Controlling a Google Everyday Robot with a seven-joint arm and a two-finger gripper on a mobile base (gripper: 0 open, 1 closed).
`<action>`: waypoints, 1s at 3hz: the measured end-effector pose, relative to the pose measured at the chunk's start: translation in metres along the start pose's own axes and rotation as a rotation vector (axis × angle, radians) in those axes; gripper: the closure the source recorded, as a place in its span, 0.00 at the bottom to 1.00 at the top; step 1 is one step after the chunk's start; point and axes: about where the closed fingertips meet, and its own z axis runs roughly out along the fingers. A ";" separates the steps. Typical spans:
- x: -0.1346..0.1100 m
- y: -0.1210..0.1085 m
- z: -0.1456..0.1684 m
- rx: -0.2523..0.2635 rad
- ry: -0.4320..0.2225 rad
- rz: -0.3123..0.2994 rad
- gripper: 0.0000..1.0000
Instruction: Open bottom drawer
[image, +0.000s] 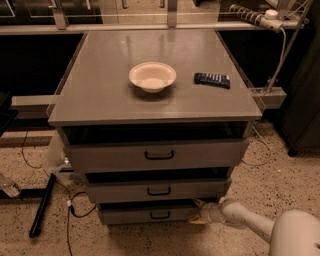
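Camera view: one view looking down on the front of a grey drawer unit standing on a speckled floor (280, 170)
Bench (110, 95): the unit's flat grey top, carrying two things
Bowl (152, 76): pale, upright, near the middle of the bench
Remote (212, 79): dark and flat, to the right of the bowl and apart from it, near the right edge
Top drawer (115, 156): widest front, black handle at its centre, a dark gap above it
Middle drawer (120, 191): narrower front under the top one, with its own black handle and a dark gap above
Bottom drawer (127, 215): lowest and narrowest front, just above the floor, with a small black handle (160, 215) at its centre and a thin dark strip above the front
Gripper (200, 216): low by the floor at the right end of the bottom drawer, well to the right of its handle; contact with the drawer cannot be made out
Gripper state: about half open, closing
Arm (245, 221): pale, reaching in from the lower right corner toward the drawer's right end
Cables (70, 212): lying on the floor at the unit's lower left, beside a black bar (42, 205)
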 end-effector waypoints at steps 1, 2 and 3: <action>-0.006 -0.001 -0.008 -0.022 -0.045 0.003 0.65; 0.001 0.027 -0.042 -0.047 -0.097 0.014 0.88; 0.002 0.037 -0.054 -0.047 -0.109 0.019 1.00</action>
